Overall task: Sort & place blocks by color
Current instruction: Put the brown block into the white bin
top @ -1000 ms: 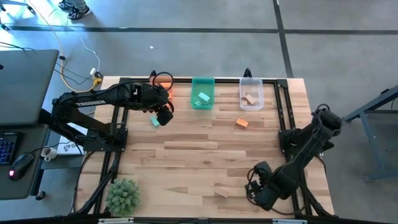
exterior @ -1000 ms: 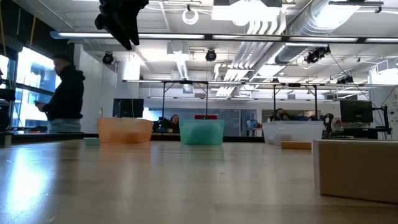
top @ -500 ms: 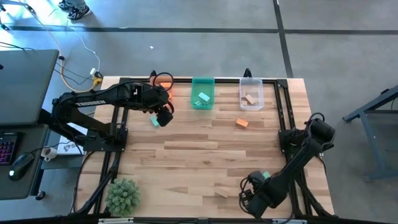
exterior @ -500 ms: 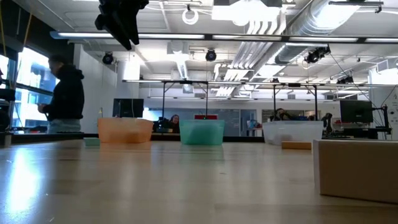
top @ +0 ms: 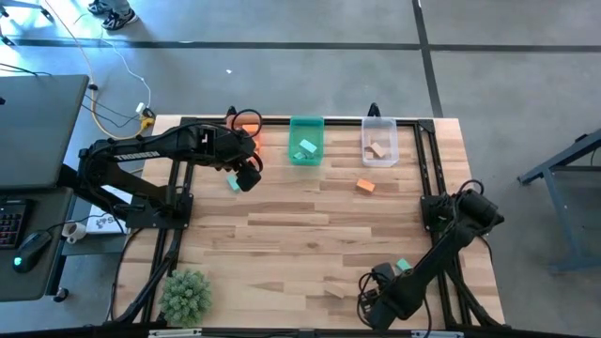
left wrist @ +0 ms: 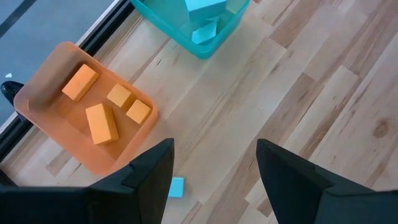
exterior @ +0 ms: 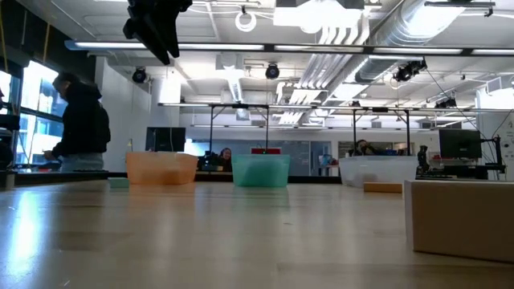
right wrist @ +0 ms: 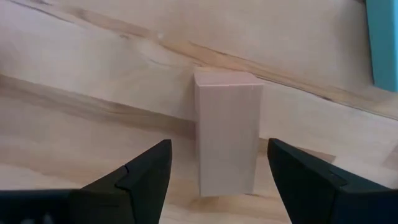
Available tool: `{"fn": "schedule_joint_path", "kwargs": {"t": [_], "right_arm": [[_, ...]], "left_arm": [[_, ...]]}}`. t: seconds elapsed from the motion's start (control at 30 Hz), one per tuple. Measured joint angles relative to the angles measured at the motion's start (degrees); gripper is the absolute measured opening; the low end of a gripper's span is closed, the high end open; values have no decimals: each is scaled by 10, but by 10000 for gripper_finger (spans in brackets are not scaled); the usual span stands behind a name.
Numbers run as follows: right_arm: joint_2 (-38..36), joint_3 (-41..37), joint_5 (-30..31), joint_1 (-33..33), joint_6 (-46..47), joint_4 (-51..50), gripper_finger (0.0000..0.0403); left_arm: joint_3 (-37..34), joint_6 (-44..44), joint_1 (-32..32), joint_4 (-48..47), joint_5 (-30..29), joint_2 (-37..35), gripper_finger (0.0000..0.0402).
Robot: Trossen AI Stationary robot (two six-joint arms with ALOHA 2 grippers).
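My right gripper (right wrist: pixel 217 149) is open and points down near the table's near right corner (top: pixel 369 302). A tan block (right wrist: pixel 227 130) lies on the table below it. In the right wrist view one finger stands on either side of the block, apart from it. Another tan block (top: pixel 334 289) shows in the high view. A teal block (top: pixel 402 266) lies just beyond my right gripper. My left gripper (top: pixel 248 176) hangs open high above another teal block (left wrist: pixel 176 186), near the orange bin (left wrist: pixel 87 118). An orange block (top: pixel 365 186) rests on the table before the clear bin (top: pixel 378 143).
The orange, green (top: pixel 305 141) and clear bins stand in a row along the far edge, each with blocks inside. A small green plant (top: pixel 185 293) sits at the near left corner. A person (exterior: pixel 80 120) stands in the room beyond the table.
My right gripper has come down and moved toward the table's near edge and left, closer to the tan block. This uncovered the teal block beside it. The fingers stay open.
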Motion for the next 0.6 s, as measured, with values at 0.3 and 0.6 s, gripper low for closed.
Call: {"fn": "schedule_joint_path", "kwargs": {"t": [0.3,0.6], "right_arm": [[5,0,2,0,2,0,163],[5,1,1,-5,2,0,97]], "left_arm": [[0,0,0,0,0,0,213],[0,0,0,0,0,0,213]]}}
